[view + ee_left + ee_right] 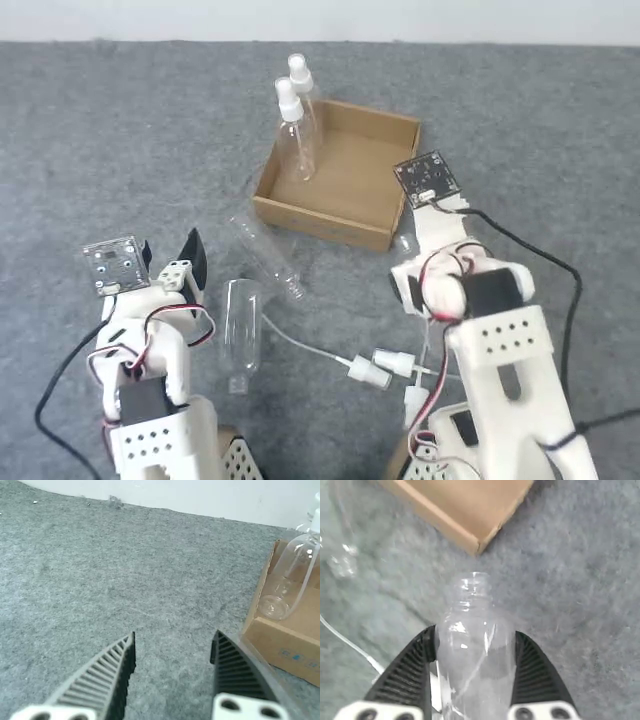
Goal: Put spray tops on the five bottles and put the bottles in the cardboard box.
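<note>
A: Left claw, quick?
B: The left gripper (172,640) is hanging spread wide over the grey carpet (120,130), pinching nothing. It is sitting to the near left of the cardboard box (320,222), well apart from it.
A: Right one?
B: The right gripper (474,636) is pinching the held bottle (474,600), clear and topless. Both fingers (410,670) are pressing against its body. Its open neck is pointing at the box's near corner, just outside the box.
A: Anything sitting in the box?
B: The front capped bottle (297,135) and the rear capped bottle (305,80) are standing in the far left corner, one right behind the other. Can't tell if they're touching.
A: The remaining bottles?
B: Both are lying topless on the carpet. The angled bottle (265,250) is lying just in front of the box's front wall. The near bottle (241,325) is lying beside the left arm, its neck pointing toward the arm bases.
A: Tops?
B: Three loose spray tops (368,372) are lying near the right arm's base, thin tubes trailing across the carpet.
</note>
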Robot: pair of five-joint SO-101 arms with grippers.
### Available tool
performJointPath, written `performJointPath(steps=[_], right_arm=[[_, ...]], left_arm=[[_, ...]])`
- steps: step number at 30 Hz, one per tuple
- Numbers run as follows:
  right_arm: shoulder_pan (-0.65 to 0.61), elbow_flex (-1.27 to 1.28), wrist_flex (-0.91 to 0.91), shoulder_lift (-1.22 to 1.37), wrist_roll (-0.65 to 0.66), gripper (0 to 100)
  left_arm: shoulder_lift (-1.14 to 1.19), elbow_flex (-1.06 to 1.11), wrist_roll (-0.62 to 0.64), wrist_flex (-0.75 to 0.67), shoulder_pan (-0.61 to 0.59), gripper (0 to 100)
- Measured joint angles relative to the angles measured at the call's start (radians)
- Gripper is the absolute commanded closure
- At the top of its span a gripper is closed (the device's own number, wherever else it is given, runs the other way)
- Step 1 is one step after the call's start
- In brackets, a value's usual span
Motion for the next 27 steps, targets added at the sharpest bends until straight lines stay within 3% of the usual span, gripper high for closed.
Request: performJointPath(steps=[5, 13, 27], right_arm=[[-0.008, 0.000, 0.002, -0.078, -0.077, 98.1], [-0.008, 0.057, -0.003, -0.230, -0.094, 98.1], [-0.009, 0.302, -0.204, -0.388, -0.150, 98.2]], left_arm=[[0.000, 0.000, 0.000, 0.000, 0.000, 77], [0.000, 0.000, 0.000, 0.000, 0.000, 77], [0.000, 0.000, 0.000, 0.000, 0.000, 77]])
